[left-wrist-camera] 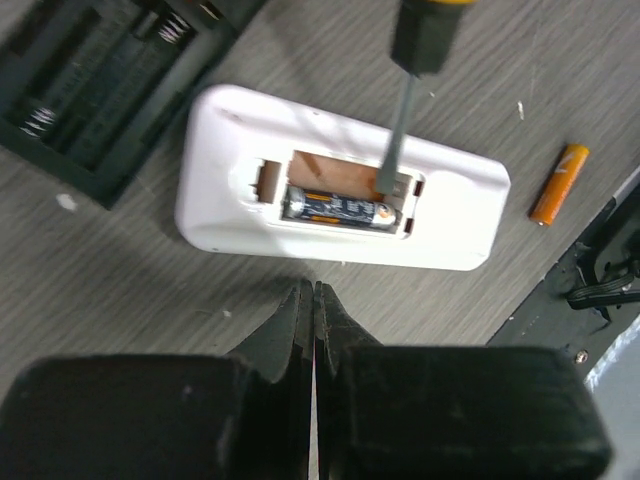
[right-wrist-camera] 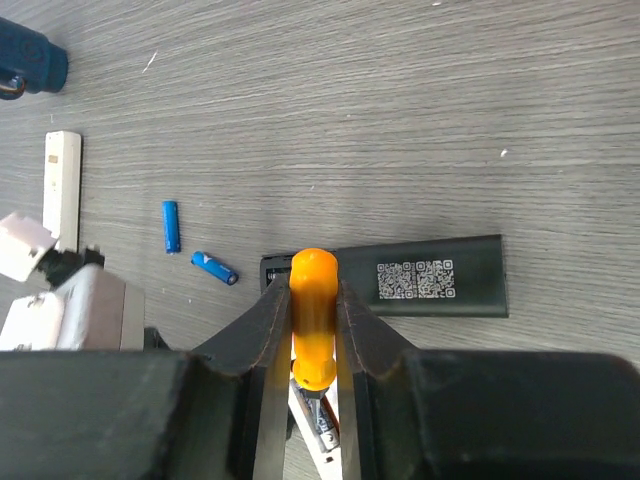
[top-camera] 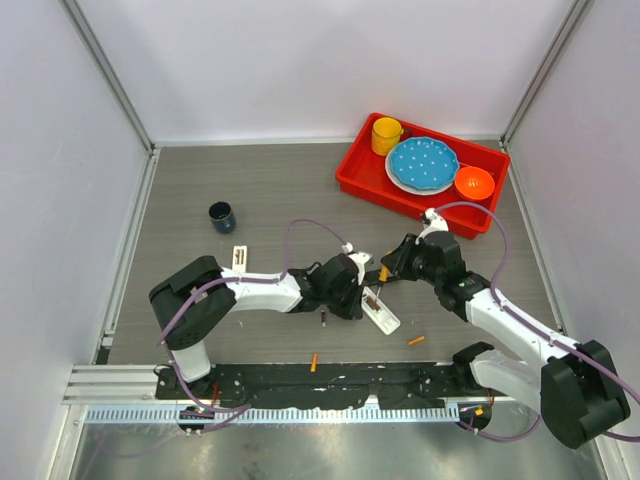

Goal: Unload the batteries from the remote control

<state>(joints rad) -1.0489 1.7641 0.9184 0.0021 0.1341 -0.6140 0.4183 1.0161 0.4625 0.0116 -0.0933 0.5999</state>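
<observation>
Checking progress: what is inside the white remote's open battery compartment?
One dark battery lies along the compartment's near side; the far side is bare, the screwdriver tip at its right end. Whatever is under the tip is hidden.

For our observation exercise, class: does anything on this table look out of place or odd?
Yes. The white remote lies with its back open, one battery in the compartment, the other slot empty, a screwdriver tip poked into it. An orange battery lies loose beside it; two blue batteries lie scattered elsewhere.
</observation>
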